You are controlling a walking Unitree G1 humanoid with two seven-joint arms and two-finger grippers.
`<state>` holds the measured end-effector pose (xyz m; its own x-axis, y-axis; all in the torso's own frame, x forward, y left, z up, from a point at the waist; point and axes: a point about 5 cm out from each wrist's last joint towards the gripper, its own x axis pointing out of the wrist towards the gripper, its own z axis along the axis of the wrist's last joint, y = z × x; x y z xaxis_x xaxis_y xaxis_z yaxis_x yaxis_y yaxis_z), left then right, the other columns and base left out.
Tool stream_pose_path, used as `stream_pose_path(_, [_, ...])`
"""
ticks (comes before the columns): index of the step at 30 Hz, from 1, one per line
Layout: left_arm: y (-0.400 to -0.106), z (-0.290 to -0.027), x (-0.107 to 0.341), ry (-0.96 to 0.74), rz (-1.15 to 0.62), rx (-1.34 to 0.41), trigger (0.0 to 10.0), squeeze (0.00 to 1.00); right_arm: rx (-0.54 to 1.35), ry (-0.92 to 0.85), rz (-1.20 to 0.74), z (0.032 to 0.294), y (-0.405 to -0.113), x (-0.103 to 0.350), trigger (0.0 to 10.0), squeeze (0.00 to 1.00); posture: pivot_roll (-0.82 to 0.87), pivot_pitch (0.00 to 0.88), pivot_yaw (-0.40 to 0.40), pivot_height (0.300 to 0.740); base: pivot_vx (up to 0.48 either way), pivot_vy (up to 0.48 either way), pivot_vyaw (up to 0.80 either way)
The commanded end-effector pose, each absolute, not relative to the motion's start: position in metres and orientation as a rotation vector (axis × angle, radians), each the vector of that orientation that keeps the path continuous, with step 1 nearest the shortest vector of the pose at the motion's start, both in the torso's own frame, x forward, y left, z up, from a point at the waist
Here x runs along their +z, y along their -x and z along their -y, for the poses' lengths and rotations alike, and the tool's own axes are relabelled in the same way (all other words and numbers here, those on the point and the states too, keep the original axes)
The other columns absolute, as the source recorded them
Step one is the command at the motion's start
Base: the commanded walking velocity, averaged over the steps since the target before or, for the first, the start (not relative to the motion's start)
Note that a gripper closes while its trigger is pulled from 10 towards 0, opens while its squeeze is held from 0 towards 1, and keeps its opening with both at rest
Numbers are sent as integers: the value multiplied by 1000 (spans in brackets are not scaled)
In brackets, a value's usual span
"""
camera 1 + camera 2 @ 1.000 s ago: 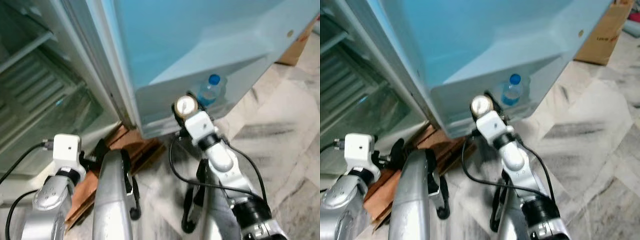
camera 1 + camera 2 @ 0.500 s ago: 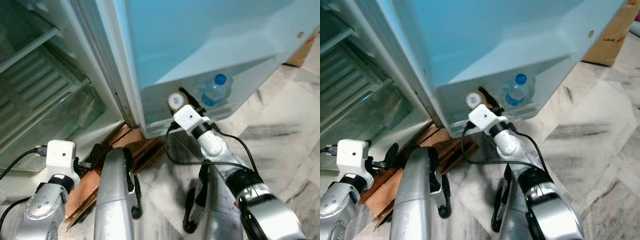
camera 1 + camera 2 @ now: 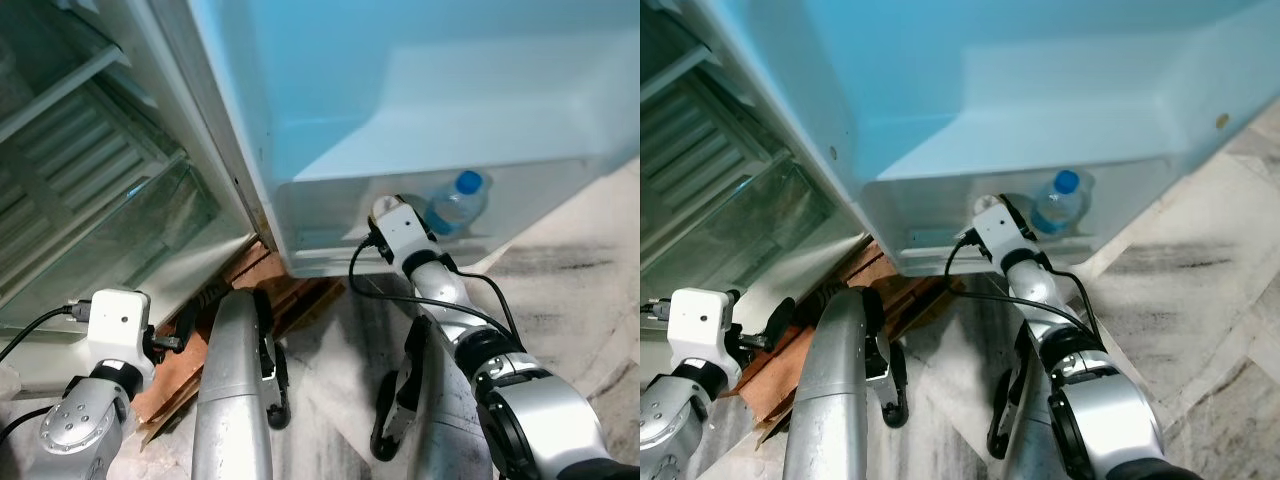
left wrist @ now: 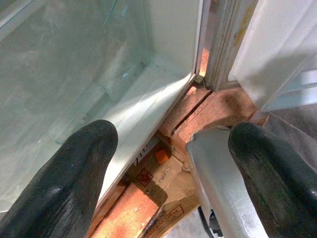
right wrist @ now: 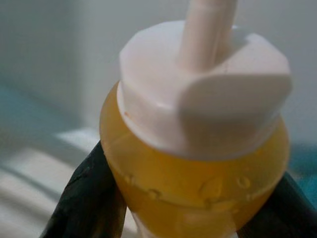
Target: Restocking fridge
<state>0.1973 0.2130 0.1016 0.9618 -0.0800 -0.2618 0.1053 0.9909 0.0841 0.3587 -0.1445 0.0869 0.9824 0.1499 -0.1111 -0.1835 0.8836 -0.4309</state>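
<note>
While the fridge door (image 3: 420,80) hung wide open, the right gripper (image 5: 163,218) was reaching into the bottom door shelf (image 3: 940,235), its fingers clamped around a yellow bottle (image 5: 193,163) with a white cap, which looked like some kind of sauce or honey squeeze bottle. From the head cameras the wrist sat right at the shelf, just beside a water bottle (image 3: 457,200) with a blue cap that was already standing in there. So I'd say 1 item was stocked and the second was basically at the shelf but not let go yet. The left gripper (image 4: 168,163) hung low near the wooden pallet (image 4: 218,106) under the fridge, fingers spread apart and holding nothing. Couldn't tell if the yellow bottle was resting on the shelf floor yet. What was left, by my guess: set it down, release, back out.
</note>
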Motion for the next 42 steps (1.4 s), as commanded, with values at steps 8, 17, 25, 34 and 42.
stream_pose_path(8, [-196, -214, 97, -114, -303, -109, 10000, 0, 7, 352, -129, 180, -355, 82, 10000, 1000, 257, 392, 57, 549, 0, 0, 0])
stream_pose_path(17, [-203, -213, 94, -127, -298, -118, 10000, 0, 10, 334, -31, 182, -360, 98, 10000, 1000, 245, 362, 59, 549, 0, 0, 0])
stream_pose_path(25, [-217, -211, 89, -138, -286, -119, 10000, 0, 62, 274, 55, 173, -368, 119, 10000, 1000, 198, 291, 71, 549, 0, 0, 0])
stream_pose_path(34, [-229, -200, 83, -116, -270, -150, 10000, 0, 173, 182, 90, 159, -363, 124, 10000, 1000, 144, 237, 64, 549, 0, 0, 0])
stream_pose_path(42, [-231, -195, 74, -85, -267, -139, 10000, 0, 225, 131, 100, 156, -329, 106, 10000, 1000, 110, 182, 37, 549, 0, 0, 0])
